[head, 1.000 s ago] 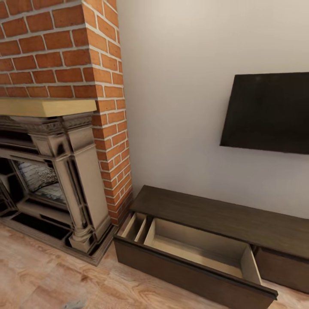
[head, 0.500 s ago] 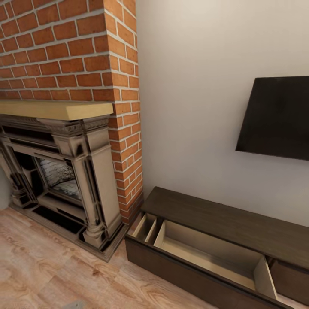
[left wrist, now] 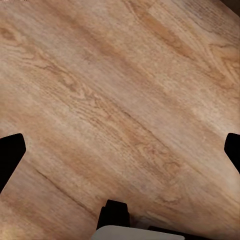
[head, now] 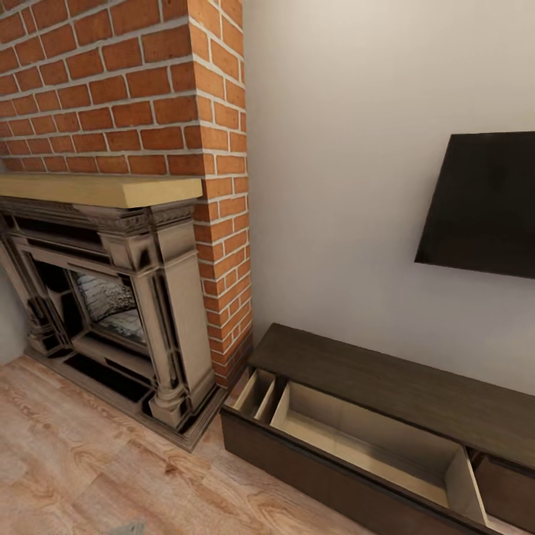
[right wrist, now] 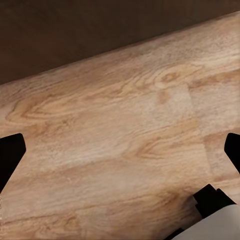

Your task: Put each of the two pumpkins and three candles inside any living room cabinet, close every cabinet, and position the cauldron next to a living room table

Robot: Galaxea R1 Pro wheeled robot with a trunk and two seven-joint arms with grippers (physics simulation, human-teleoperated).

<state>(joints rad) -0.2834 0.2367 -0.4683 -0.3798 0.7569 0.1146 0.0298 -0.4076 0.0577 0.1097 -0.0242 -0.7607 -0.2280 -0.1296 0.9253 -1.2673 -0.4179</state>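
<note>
While both arms hang over bare wood floor (left wrist: pixel 125 100), the left gripper (left wrist: pixel 120 150) and right gripper (right wrist: pixel 120 150) spread wide and empty, the cabinet (head: pixel 386 386) lies ahead and rightward, nearer the right arm; its drawer (head: pixel 364 446) stands open, long axis along the wall.

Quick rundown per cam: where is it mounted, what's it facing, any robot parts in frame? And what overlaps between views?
Head view: on the robot's head, looking forward and down at the cabinet with its drawer open, a brick fireplace and a wall screen.
Left wrist view: near the left gripper, facing down at wooden floor; dark fingertips at both edges.
Right wrist view: near the right gripper, facing floor beside a dark brown strip; fingertips likewise.
Shared: all three show the same wooden floor.
</note>
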